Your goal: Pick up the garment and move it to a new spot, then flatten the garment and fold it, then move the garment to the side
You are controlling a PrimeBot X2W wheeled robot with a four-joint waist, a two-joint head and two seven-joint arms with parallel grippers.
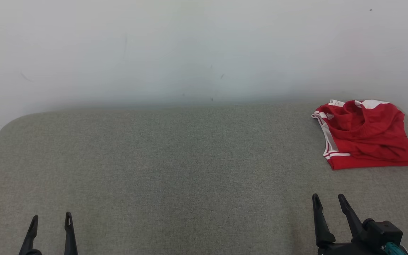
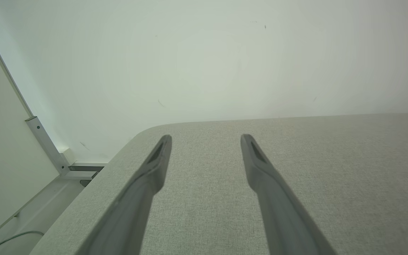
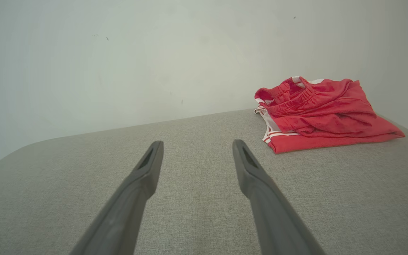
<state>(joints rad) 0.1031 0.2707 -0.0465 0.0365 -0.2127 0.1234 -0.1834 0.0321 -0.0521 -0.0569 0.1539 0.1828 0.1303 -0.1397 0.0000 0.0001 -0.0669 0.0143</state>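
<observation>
The garment [image 1: 365,132] is a pair of red shorts with white side stripes, lying folded in a compact heap at the far right of the grey fabric surface [image 1: 190,159]. The right wrist view shows the garment [image 3: 322,115] ahead and to the right of my fingers. My right gripper [image 1: 328,200] hovers open near the front edge, well short of the shorts, nothing between its fingers. At the lower left my left gripper [image 1: 51,219] is open and empty too, far from the garment. In the wrist views the left gripper [image 2: 205,140] and right gripper [image 3: 197,145] both stand spread over bare fabric.
A pale wall [image 1: 190,53] rises right behind the surface. The surface's rounded left corner [image 2: 147,129] drops off to a floor with a metal frame post [image 2: 46,145] and a cable [image 2: 9,239].
</observation>
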